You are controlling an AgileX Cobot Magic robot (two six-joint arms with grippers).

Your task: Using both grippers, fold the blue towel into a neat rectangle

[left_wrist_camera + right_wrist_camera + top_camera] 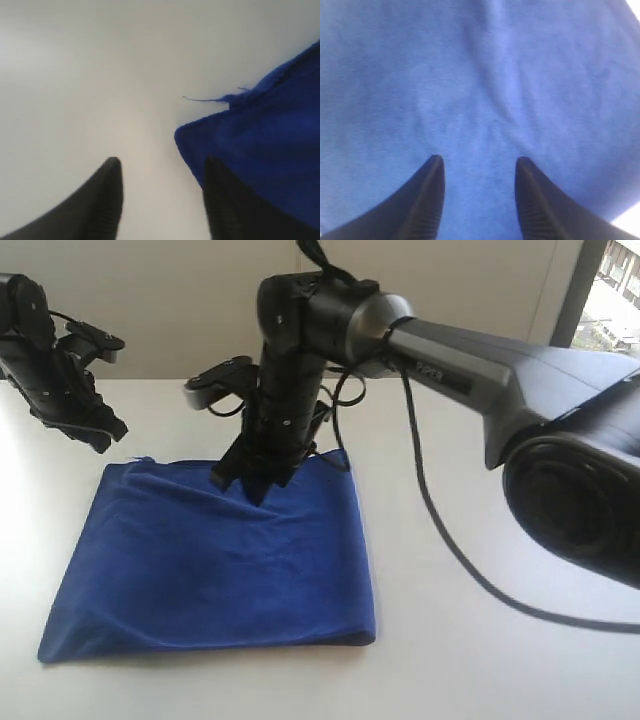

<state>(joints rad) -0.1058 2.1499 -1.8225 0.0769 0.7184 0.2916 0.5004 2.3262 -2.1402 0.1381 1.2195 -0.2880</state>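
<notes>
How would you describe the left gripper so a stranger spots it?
Find the blue towel on the white table. The left gripper hangs off its far left corner, fingers open and empty, whereas the right gripper stands over the cloth.

Soft, matt blue towel (215, 560) on smooth white table (480, 660)

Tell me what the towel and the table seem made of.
Towel: soft woven cloth, matte deep blue, likely terry or microfibre; it creases and a loose thread strays at its corner. Table: hard, smooth, white with faint sheen, possibly laminate; unsure.
</notes>
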